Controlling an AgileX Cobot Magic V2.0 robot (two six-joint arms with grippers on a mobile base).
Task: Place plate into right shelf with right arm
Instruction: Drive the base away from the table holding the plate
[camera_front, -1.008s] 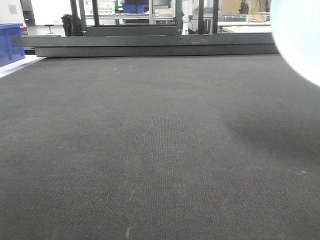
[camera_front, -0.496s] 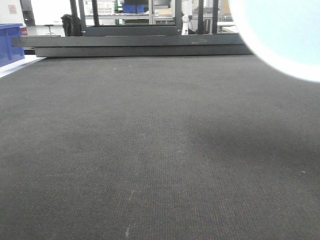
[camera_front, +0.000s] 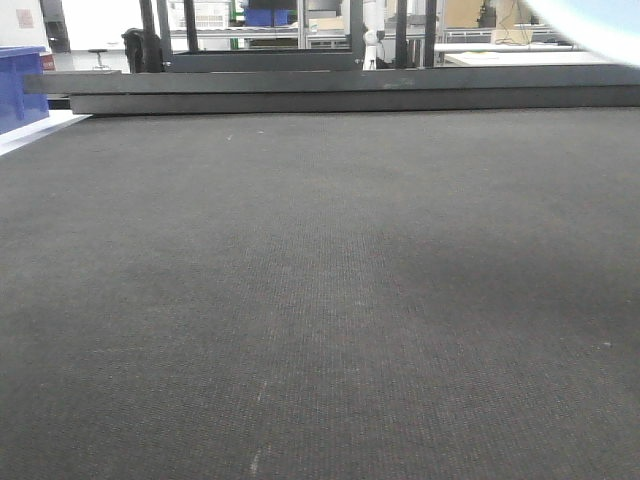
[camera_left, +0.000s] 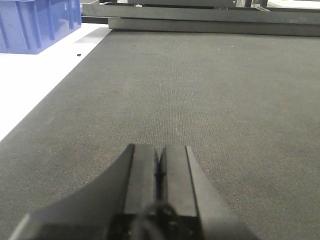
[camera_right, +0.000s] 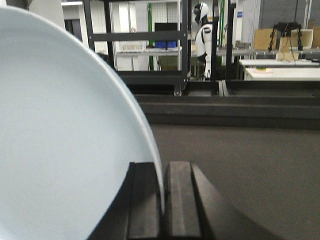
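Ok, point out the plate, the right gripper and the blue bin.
plate (camera_right: 65, 140): right wrist view, on its pale face.
right gripper (camera_right: 163, 175): right wrist view, between the fingertips clamping the rim.
blue bin (camera_left: 35, 22): left wrist view, on its front wall.

One pale plate (camera_right: 60, 125), one blue crate (camera_left: 35, 22), one white humanoid figure (camera_right: 202, 35) and one dark tabletop (camera_front: 320, 280) were visible, plus two claws: left claw (camera_left: 159, 151), right claw (camera_right: 164, 169).

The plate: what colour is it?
The plate is plain pale blue; the right wrist view shows it best.
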